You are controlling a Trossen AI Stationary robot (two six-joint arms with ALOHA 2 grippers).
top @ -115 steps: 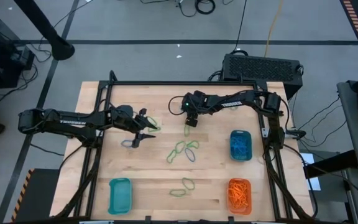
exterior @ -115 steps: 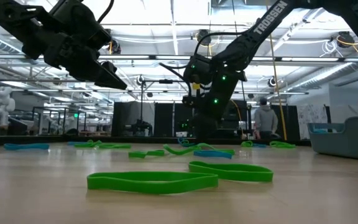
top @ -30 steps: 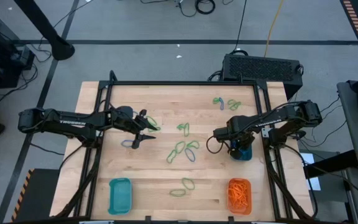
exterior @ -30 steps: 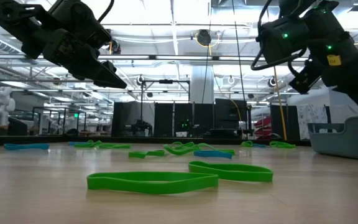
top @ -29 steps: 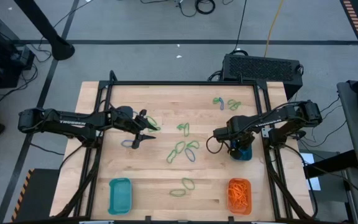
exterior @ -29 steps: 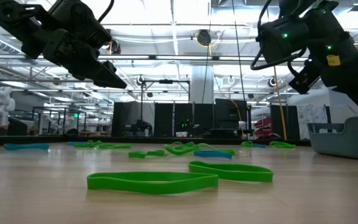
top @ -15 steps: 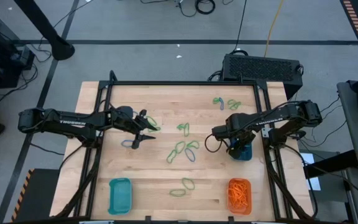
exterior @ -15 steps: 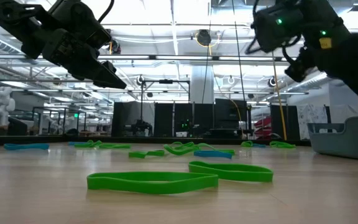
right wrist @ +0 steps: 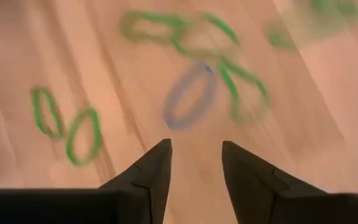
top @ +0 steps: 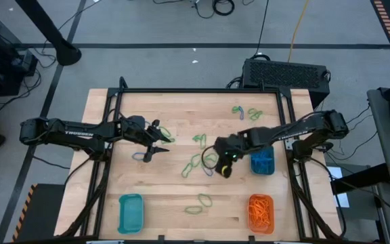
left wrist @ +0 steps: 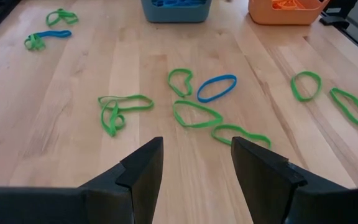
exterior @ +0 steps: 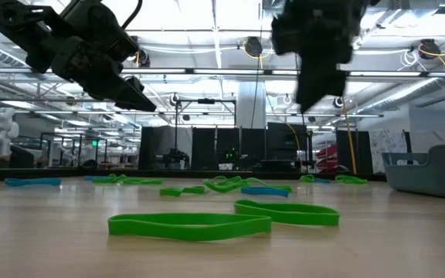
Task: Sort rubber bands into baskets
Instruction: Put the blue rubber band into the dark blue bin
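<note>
Two dark, slim jointed arms, white TROSSEN lettering on the left arm (top: pixel 66 133), black tapered fingers (left wrist: pixel 142 177)

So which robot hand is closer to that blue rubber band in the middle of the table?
The right. The right gripper hangs open just beside the blue rubber band in the middle cluster. The left gripper, open too, sits farther off toward the table's left side.

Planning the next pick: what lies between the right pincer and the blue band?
Bare wood only, in the right wrist view: right pincer open above blue band.
</note>
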